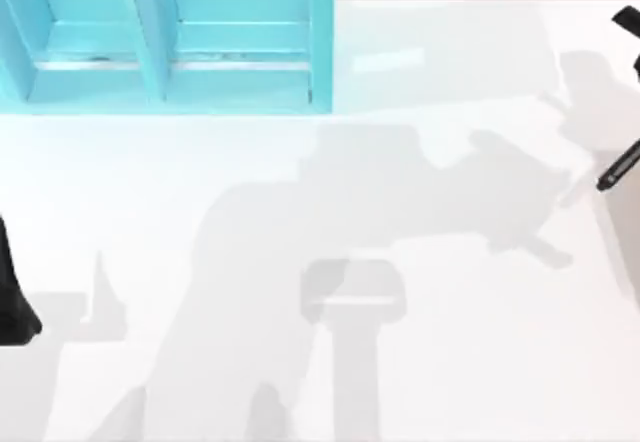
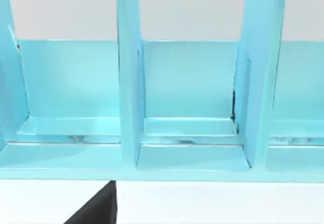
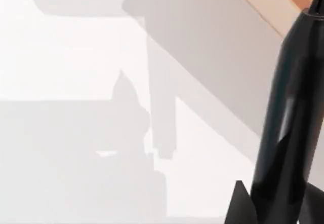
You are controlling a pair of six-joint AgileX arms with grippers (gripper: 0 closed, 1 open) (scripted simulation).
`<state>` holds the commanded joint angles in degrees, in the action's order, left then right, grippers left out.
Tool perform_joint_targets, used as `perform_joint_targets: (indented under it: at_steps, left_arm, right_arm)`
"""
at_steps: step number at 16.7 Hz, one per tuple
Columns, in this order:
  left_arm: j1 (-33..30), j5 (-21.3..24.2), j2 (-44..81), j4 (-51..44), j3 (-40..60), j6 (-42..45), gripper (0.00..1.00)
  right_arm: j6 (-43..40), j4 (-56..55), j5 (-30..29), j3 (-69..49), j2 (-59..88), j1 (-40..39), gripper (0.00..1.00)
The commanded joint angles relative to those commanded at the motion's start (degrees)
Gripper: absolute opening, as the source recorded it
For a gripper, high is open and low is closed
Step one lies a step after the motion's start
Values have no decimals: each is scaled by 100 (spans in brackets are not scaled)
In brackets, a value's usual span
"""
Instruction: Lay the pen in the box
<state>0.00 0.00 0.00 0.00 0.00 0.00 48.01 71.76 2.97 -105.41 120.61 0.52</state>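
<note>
The pen (image 1: 619, 168) is a slim black marker, slanted at the far right edge of the table. In the right wrist view the pen (image 3: 286, 122) stands close up as a glossy black barrel, and my right gripper (image 3: 276, 211) is shut on it, with a dark fingertip (image 3: 240, 203) beside the barrel. The box (image 1: 240, 72) is tan cardboard at the right edge, close to the pen; the teal divided rack is at the back left. The left wrist view faces the rack (image 2: 187, 82) and its upright dividers. My left arm (image 1: 15, 292) is parked at the left edge.
Part of my right arm (image 1: 628, 20) shows at the back right corner. Arm shadows lie across the white tabletop (image 1: 330, 362). The box's tan rim and inside appear in the right wrist view.
</note>
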Motion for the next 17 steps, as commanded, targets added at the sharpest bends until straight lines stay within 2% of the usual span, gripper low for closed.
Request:
perform_joint_targets:
  at_steps: [6, 9, 12, 17]
  left_arm:
    - [0, 0, 0, 0, 0, 0, 100]
    - [0, 0, 0, 0, 0, 0, 100]
    - [0, 0, 0, 0, 0, 0, 100]
    - [0, 0, 0, 0, 0, 0, 100]
  right_arm:
    - [87, 244, 376, 412, -343, 2733, 0]
    - [110, 304, 545, 577, -535, 3683, 0]
    - [109, 319, 638, 674, -660, 4084, 0]
    - [117, 308, 626, 667, -635, 4075, 0]
